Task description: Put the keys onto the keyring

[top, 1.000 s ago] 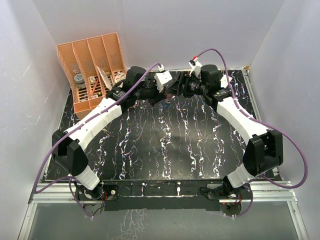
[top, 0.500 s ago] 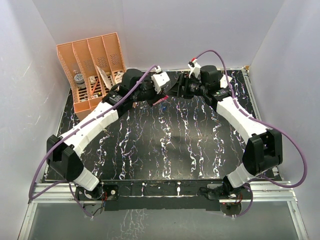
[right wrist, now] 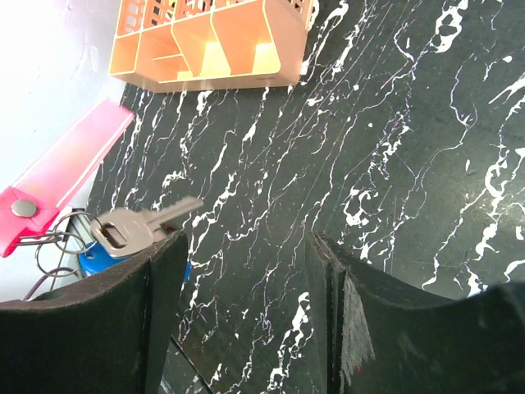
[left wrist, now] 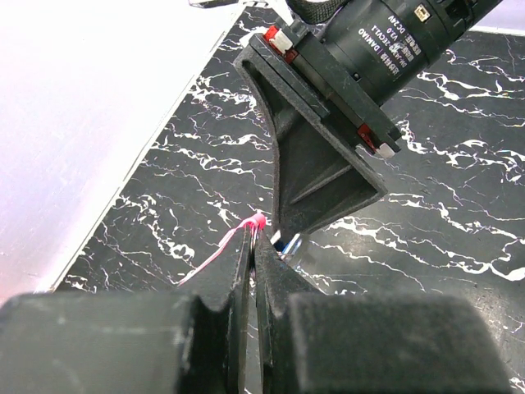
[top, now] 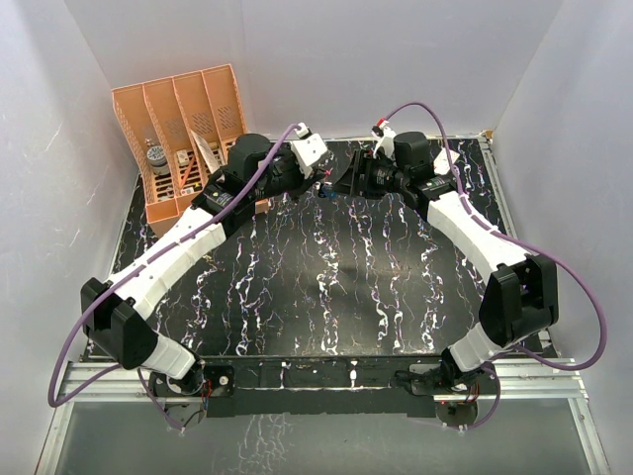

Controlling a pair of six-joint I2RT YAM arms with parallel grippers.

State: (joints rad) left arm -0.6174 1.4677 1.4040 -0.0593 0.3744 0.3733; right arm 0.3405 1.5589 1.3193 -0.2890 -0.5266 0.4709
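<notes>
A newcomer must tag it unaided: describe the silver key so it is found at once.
In the right wrist view, start at the orange organiser at the top and drop to the pink strap along the left edge. Just right of the strap's riveted end lies the silver key, blade pointing right. It is bare metal, unlike the blue-headed key beneath it.

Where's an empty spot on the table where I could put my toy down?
The middle of the table, between the left arm and the right arm, is bare down to the near edge. The far side is crowded: the left gripper pinches the keyring there beside the right gripper, and the orange organizer fills the far left corner.
</notes>
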